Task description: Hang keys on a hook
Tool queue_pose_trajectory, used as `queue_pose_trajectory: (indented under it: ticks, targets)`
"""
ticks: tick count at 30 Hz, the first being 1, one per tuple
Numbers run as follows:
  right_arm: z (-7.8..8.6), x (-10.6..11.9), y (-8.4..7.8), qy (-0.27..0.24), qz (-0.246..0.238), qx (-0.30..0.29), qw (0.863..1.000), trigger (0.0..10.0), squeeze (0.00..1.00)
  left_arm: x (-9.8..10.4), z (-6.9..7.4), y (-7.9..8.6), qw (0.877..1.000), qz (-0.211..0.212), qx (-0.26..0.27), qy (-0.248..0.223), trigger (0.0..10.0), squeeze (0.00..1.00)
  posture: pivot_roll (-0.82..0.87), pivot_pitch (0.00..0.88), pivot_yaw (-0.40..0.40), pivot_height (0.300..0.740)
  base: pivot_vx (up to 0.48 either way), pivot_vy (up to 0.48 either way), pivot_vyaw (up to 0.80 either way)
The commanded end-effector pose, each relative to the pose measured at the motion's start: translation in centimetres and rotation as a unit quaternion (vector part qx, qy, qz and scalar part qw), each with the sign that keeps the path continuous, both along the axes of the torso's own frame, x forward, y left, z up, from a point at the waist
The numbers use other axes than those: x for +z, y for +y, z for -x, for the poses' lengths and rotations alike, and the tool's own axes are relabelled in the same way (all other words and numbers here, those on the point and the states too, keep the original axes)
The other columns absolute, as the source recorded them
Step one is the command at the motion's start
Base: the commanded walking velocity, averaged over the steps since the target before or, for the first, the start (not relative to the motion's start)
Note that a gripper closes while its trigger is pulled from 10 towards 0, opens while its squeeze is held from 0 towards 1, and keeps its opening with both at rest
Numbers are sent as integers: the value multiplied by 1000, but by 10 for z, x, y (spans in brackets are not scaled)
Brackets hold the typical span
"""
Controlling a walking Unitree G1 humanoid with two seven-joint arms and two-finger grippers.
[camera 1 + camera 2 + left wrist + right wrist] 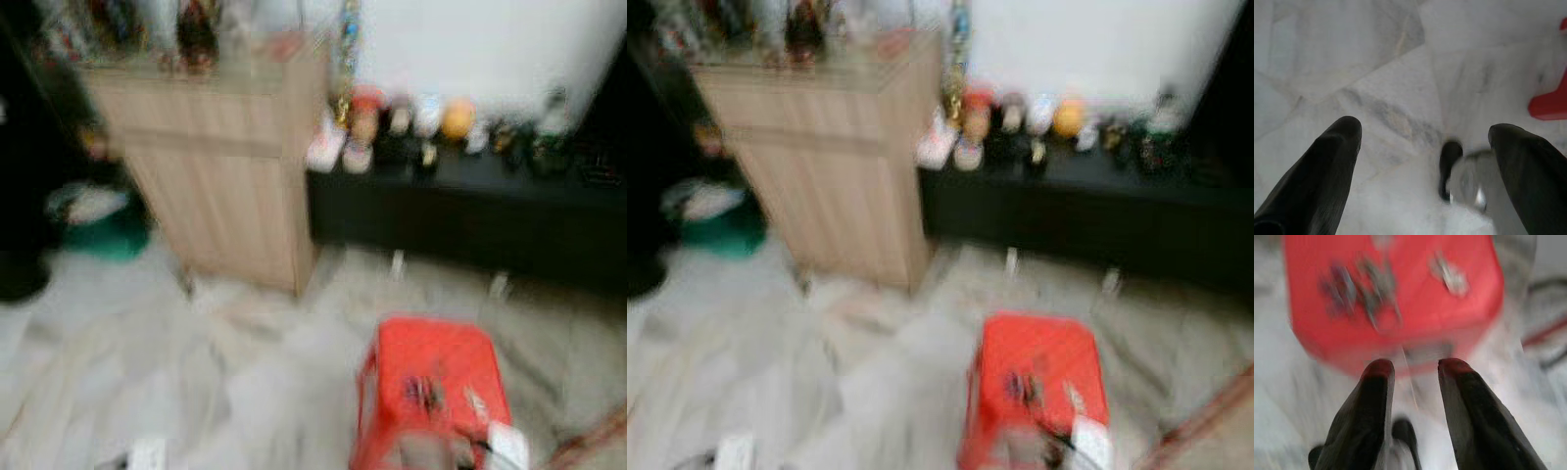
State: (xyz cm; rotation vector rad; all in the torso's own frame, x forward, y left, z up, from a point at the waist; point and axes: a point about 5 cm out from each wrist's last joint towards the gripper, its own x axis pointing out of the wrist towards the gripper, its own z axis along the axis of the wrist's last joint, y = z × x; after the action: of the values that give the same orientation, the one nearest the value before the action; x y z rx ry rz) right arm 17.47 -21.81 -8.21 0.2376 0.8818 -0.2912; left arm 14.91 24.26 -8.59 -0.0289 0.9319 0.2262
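You have barely begun: the keys point(1364, 286) lie on top of the red stool point(431, 392), near its middle, not yet picked up, and no hook can be made out. Your right tool point(1413, 369) hovers just short of the stool's near edge, fingers partly open and empty. Your left tool point(1425, 132) hangs wide open over the marble floor point(1352, 58), empty. Beyond stand a wooden cabinet point(225, 166) and a black shelf point(470, 211) crowded with blurred trinkets.

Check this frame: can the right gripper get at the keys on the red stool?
Probably yes. The right gripper hangs open just short of the red stool, with the keys lying uncovered on top and nothing between; blur hides detail.
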Motion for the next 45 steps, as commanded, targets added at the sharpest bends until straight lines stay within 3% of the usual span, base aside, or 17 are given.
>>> queue_pose_trajectory:
  ticks: [1,15,24,26,27,28,30,31,33,34,35,39,42,43,45]
  targets:
    - [-3,0,8,-7,-13,-6,1000,10000,0,2,3,9,1000,-15,1,4,10000,0,16,0,7,740,281,0,0]
    - [-13,6,3,-32,-2,-24,999,10000,0,0,5,5,1000,-15,-3,6,10000,0,8,0,8,740,39,0,-226]
    - [-30,17,6,-76,-2,-16,997,10000,0,2,2,7,1000,-22,0,-7,10000,0,22,0,-4,740,0,0,0]
    - [-52,33,4,-139,15,8,990,10000,0,18,-24,15,996,-26,19,-81,10000,0,34,0,-27,740,0,0,0]
    - [-52,33,4,-139,15,8,990,10000,0,18,-24,15,996,-26,19,-81,10000,0,34,0,-27,740,0,0,0]
    - [-68,49,2,-190,33,33,981,10000,0,37,-49,22,987,-31,28,-154,10000,0,35,0,-29,740,0,0,0]
    - [-75,55,2,-209,42,54,975,10000,0,50,-65,23,979,-38,21,-201,10000,0,36,0,-39,740,0,0,0]
    - [-84,64,3,-234,52,77,968,10000,0,76,-92,20,956,-52,-10,-289,10000,0,32,0,-49,740,0,0,0]
    - [-84,64,3,-234,52,77,968,10000,0,76,-92,20,956,-52,-10,-289,10000,0,32,0,-49,740,0,0,0]
    - [-94,74,6,-262,53,93,959,10000,0,100,-109,12,929,-66,-40,-362,10000,0,39,0,-64,740,0,0,0]
    - [-99,79,10,-276,52,107,954,10000,0,110,-113,5,916,-72,-52,-392,10000,0,40,0,-72,740,0,0,0]
    - [-104,85,15,-292,51,126,947,10000,0,119,-115,-4,901,-77,-61,-422,10000,0,48,0,-88,740,0,0,0]
    - [-105,89,21,-318,48,136,937,10000,0,130,-111,-19,880,-75,-65,-464,10000,0,65,0,-102,740,0,0,0]
    - [-105,89,21,-318,48,136,937,10000,0,130,-111,-19,880,-75,-65,-464,10000,0,65,0,-102,740,0,0,0]
    - [-99,88,23,-330,53,133,933,10000,0,136,-103,-29,867,-70,-77,-486,10000,0,87,0,-122,740,0,0,0]
